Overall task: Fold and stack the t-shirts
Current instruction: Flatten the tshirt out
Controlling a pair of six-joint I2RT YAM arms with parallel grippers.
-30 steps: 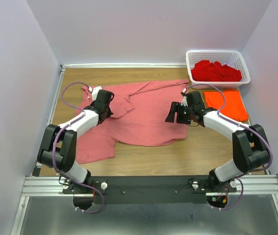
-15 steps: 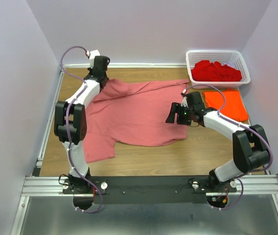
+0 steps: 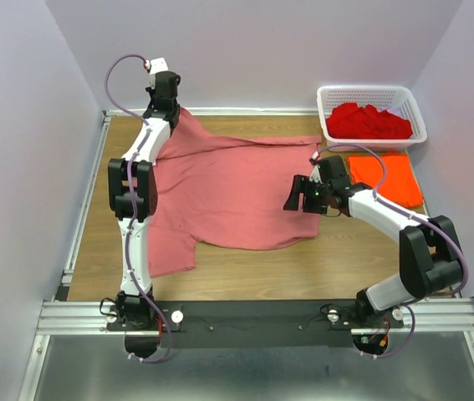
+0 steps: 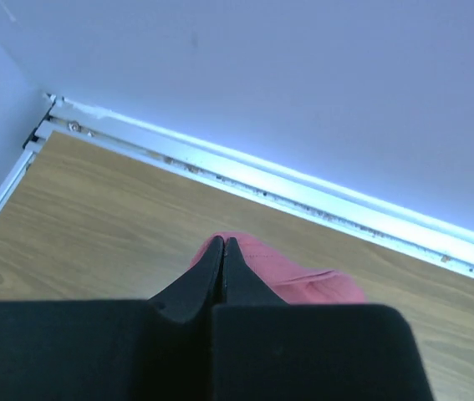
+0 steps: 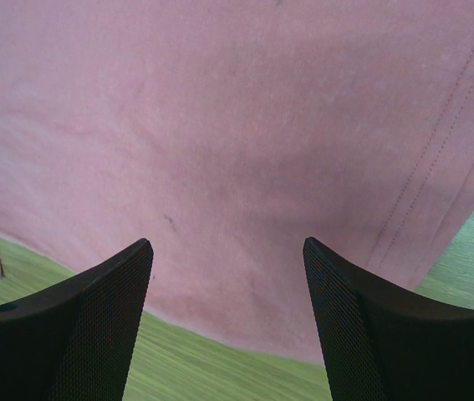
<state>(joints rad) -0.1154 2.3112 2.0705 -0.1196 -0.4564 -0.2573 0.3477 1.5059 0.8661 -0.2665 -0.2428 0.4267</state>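
A: Fingers first: what are the left fingers (image 4: 207, 276) doing?
B: Pinching the pink t-shirt (image 3: 237, 192) by an edge at the far left; the rest is lying across the worktop (image 3: 303, 259).
A: And the right fingers (image 5: 94, 317)?
B: Hovering spread over its right side.

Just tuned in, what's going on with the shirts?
The left gripper is shut on a far corner of the pink t-shirt, held up near the back wall. The right gripper hangs open over its right side. An orange t-shirt lies folded at right; red t-shirts fill the basket.
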